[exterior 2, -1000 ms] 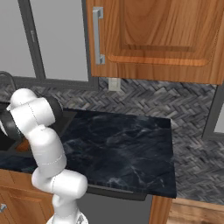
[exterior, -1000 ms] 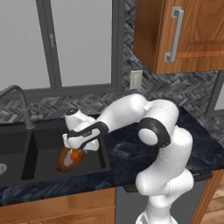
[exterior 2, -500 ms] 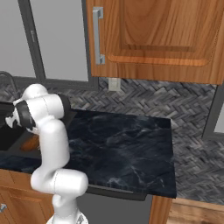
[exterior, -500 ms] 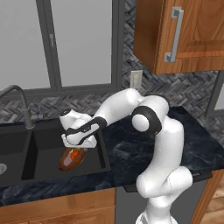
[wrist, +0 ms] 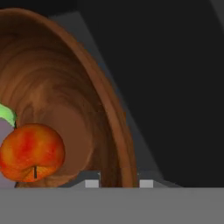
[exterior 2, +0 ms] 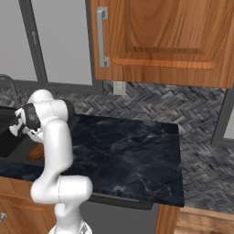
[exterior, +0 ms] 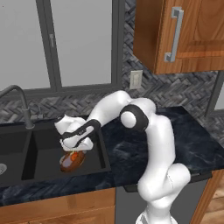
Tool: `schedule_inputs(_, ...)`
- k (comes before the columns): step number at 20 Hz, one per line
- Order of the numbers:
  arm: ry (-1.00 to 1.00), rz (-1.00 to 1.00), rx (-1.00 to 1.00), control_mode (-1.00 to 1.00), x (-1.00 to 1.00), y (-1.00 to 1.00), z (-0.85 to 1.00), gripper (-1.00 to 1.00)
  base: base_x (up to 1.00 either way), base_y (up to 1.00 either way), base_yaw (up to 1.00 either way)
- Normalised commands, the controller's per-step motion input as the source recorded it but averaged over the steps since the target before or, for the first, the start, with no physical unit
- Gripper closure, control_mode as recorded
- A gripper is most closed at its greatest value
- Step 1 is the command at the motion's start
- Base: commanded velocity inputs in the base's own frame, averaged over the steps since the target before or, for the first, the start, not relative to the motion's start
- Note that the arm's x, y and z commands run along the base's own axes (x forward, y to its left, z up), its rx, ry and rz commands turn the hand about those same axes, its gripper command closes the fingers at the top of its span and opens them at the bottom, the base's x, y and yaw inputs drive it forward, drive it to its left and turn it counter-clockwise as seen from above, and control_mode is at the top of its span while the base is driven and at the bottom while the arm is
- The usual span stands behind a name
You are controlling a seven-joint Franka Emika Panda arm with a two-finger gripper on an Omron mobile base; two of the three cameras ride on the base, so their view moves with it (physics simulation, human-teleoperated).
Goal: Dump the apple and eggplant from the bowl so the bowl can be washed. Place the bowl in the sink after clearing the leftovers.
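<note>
since a second ago the elbow swings right; hand (exterior: 75, 146) grips the bowl (exterior: 72, 161) rim over the sink (exterior: 43, 153) (rigid, glossy, slippery); apple (wrist: 31, 152) rests against the eggplant.

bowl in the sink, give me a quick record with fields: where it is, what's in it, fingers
bowl position: bowl sits in the right basin of the sink
contents: apple and eggplant both inside, touching
fingers: gripper straddles the bowl rim, fingers nearly shut on it
dumping: not done
</note>
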Motion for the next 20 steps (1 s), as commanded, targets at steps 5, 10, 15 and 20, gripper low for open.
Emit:
schedule_inputs(5, 0.04, 0.03, -0.3, -1.0, 0.03, 0.39, -0.33, 1.0, 0.0, 0.0, 0.0)
schedule_inputs(10, 0.0, 0.0, 0.0, -1.0, 0.0, 0.0, 0.0, 1.0, 0.0, 0.0, 0.0)
schedule_inputs(15, -0.1, 0.0, -0.08, -1.0, 0.01, 0.16, 0.24, 1.0, 0.0, 0.0, 0.0)
schedule_inputs(20, 0.0, 0.0, -0.15, -1.0, -0.2, -0.01, 0.24, 1.0, 0.0, 0.0, 0.0)
